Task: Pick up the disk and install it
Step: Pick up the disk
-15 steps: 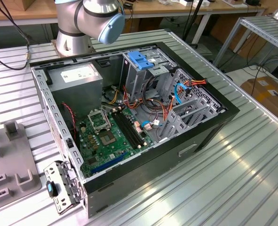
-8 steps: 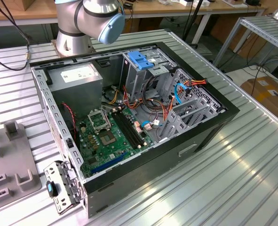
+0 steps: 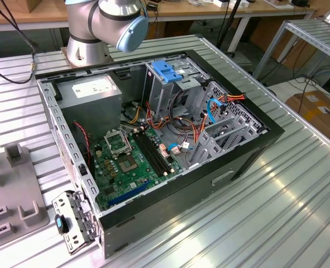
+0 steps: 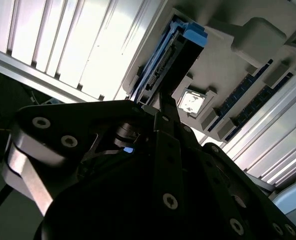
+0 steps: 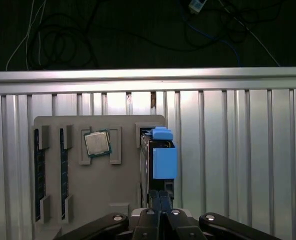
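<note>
Gripper (image 5: 161,193) points down at the grey fixture tray (image 5: 122,175), its fingers pressed together and their tips at the near end of the disk (image 5: 164,160); whether they touch it I cannot tell. Just ahead, the disk stands on edge in a tray slot, with a processor chip (image 5: 97,143) beside it.

Disk (image 5: 160,162) on edge in tray (image 5: 122,195) slot, CPU (image 5: 97,143) in tray pocket just beside it, 2 RAM sticks (image 5: 37,175) at tray's opposite end. PC case (image 3: 248,156) near tray, on the exterior view's right.
</note>
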`<state>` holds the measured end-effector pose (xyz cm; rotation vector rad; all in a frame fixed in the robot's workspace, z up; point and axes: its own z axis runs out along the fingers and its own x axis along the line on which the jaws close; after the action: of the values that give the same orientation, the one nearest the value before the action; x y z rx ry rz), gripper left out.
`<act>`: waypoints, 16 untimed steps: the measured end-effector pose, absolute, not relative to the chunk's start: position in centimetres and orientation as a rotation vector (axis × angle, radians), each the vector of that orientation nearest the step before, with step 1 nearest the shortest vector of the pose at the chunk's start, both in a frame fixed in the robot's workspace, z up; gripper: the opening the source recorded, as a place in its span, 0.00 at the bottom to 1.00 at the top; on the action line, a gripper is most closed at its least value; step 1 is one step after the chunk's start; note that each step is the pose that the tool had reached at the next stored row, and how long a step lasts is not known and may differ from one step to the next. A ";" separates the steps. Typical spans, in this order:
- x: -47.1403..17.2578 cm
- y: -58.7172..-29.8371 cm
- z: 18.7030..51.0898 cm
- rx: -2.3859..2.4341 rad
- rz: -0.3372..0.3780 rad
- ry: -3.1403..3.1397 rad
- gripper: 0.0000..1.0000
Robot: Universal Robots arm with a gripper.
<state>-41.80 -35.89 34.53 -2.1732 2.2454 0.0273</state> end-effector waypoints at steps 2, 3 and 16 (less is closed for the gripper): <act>-41.8 -35.9 34.5 -2.173 0.027 2.245 0.24; -41.8 -35.9 34.5 -2.173 0.027 2.245 0.29; -41.8 -35.9 33.5 -2.174 0.027 2.245 0.54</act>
<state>-41.79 -35.89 33.50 -2.1737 2.2449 0.0272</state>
